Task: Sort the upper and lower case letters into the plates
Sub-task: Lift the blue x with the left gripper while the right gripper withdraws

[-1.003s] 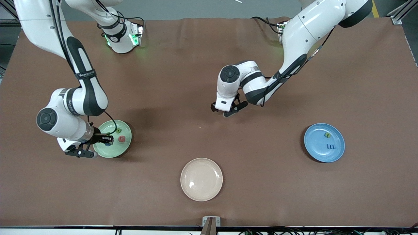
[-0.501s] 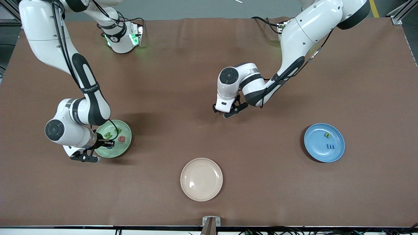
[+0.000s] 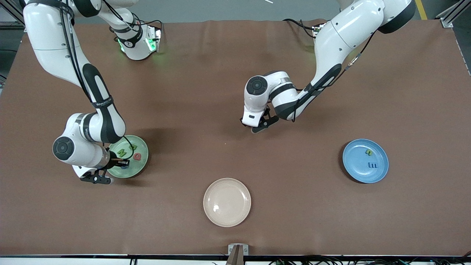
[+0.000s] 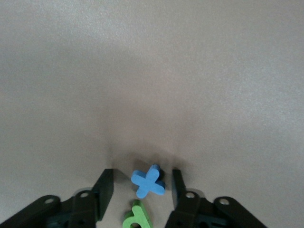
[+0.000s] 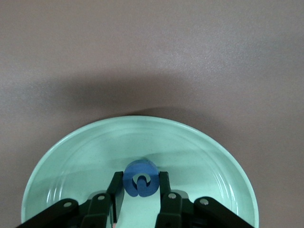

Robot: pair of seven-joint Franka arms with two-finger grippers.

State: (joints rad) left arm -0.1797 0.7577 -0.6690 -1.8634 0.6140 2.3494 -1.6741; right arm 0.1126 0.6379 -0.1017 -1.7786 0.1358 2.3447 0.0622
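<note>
My left gripper (image 3: 254, 127) is low over the bare table middle. In the left wrist view it (image 4: 141, 183) is open, its fingers (image 4: 107, 185) on either side of a blue x-shaped letter (image 4: 149, 181) with gaps on both sides. A green letter (image 4: 137, 217) lies close by. My right gripper (image 3: 123, 162) is over the mint green plate (image 3: 137, 168) and is shut on a round blue letter (image 5: 140, 179) just above the plate (image 5: 190, 142). A green N (image 3: 122, 151), another green letter (image 3: 133, 147) and a pink Q (image 3: 137, 156) lie in that plate. The sky blue plate (image 3: 353, 163) holds a green letter (image 3: 368, 151) and a blue one (image 3: 372, 165).
A cream-beige plate (image 3: 227, 202) sits nearest the front camera at the table's middle, with nothing in it. Brown table surface stretches between the three plates.
The left gripper's fingers have narrowed around the blue x. The right arm shifted a little over the mint plate, uncovering the green N, with its grip unchanged.
</note>
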